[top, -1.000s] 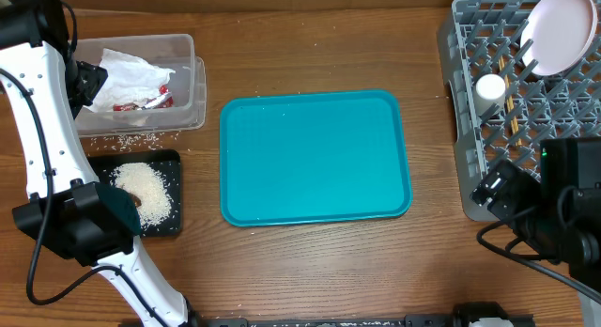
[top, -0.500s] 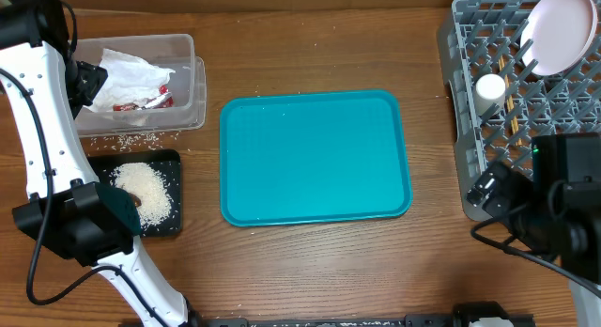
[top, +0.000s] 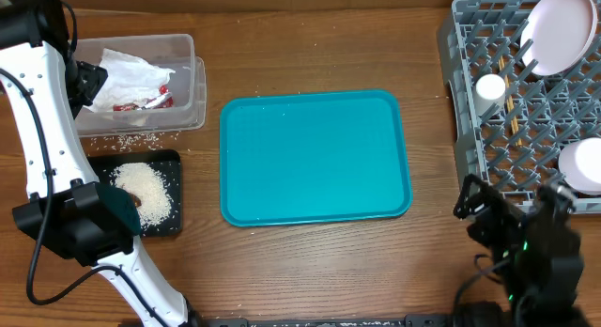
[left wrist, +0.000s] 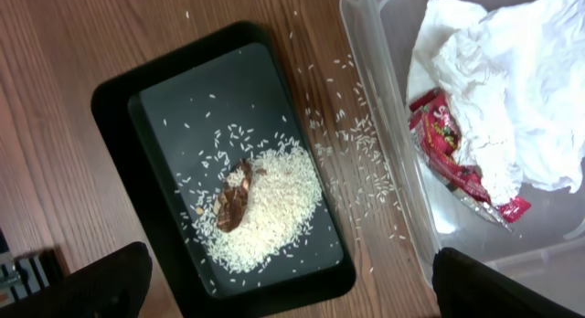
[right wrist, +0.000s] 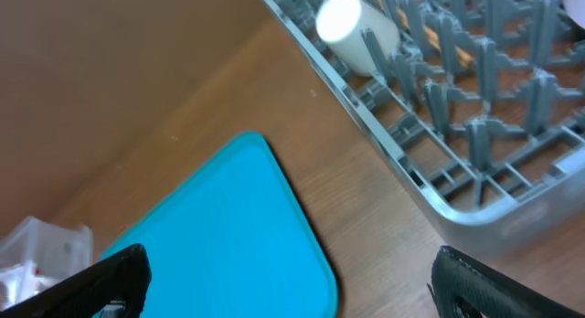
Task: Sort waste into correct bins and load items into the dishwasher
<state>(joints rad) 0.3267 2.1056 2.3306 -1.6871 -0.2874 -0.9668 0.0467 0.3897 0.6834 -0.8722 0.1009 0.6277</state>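
The clear tub [top: 188, 78] holds the crumpled napkin [top: 131, 71] and red sauce packets [top: 141, 103]; the left wrist view shows the napkin [left wrist: 512, 71] and packets [left wrist: 457, 158]. The black tray [top: 169, 191] holds rice [left wrist: 274, 208] and a brown scrap [left wrist: 235, 199]. The grey dish rack [top: 470, 139] carries the white plate [top: 563, 31], the cup [top: 489, 87], the chopsticks [top: 514, 120] and a white bowl [top: 582, 163]. My left gripper [left wrist: 292, 286] is open and empty above the black tray and tub. My right gripper [right wrist: 292, 281] is open and empty, off the rack's front left corner. No grey dish shows.
The teal serving tray [top: 315, 158] lies in the middle of the table with nothing on it. Loose rice grains [top: 131, 139] are scattered on the wood between tub and black tray. The right arm [top: 526, 242] stands in front of the rack.
My right arm has drawn back from the rack toward the table's front edge, uncovering the white bowl in the rack. The left arm has not moved.
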